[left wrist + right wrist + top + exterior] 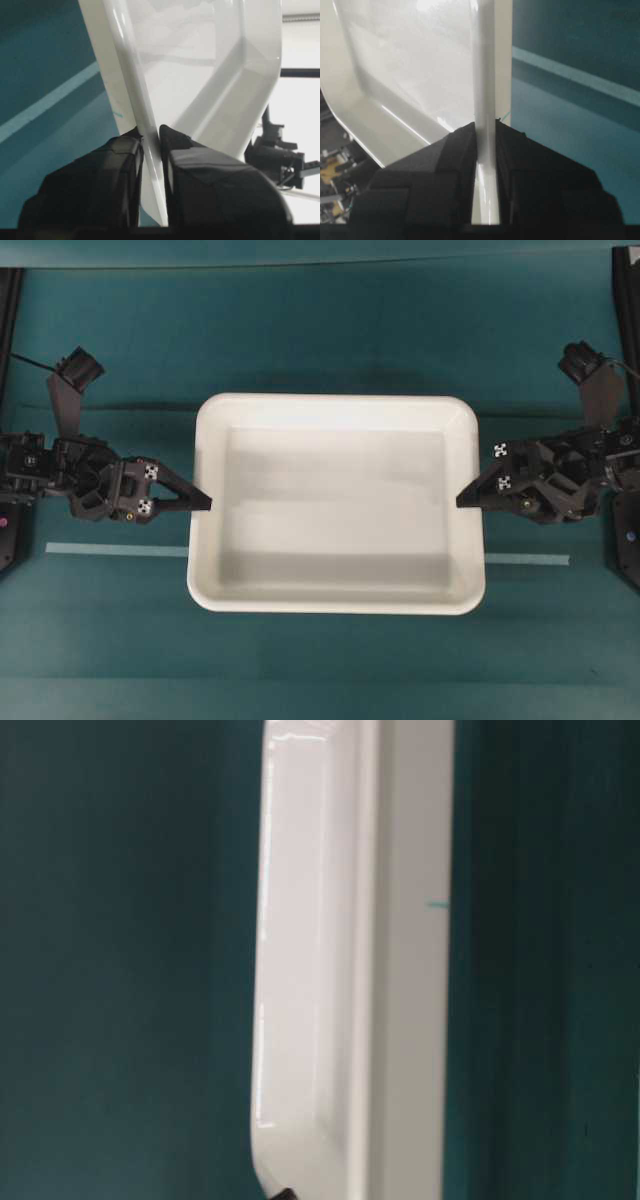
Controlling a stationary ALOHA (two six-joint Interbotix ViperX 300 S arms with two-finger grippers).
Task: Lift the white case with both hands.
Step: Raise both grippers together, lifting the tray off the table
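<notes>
Toward the near edge of the table a tape strip (110,550) runs across, passing under the case (335,502), which sits mid-table. The left gripper (200,502) and right gripper (468,498) are each clamped on the rim of an opposite short side, midway along, so the load should balance when raised. It may already be slightly off the cloth; the views don't settle that.

Each black pointed hand, left (197,502) and right (470,498), had the rolled rim of the large shallow white plastic tray (338,502) filling the gap between its fingers. Ahead of both, the tray's interior lay open. Beside each hand, bare teal tabletop (320,330) stretched free, crossed only by a flat pale tape strip (115,551).
</notes>
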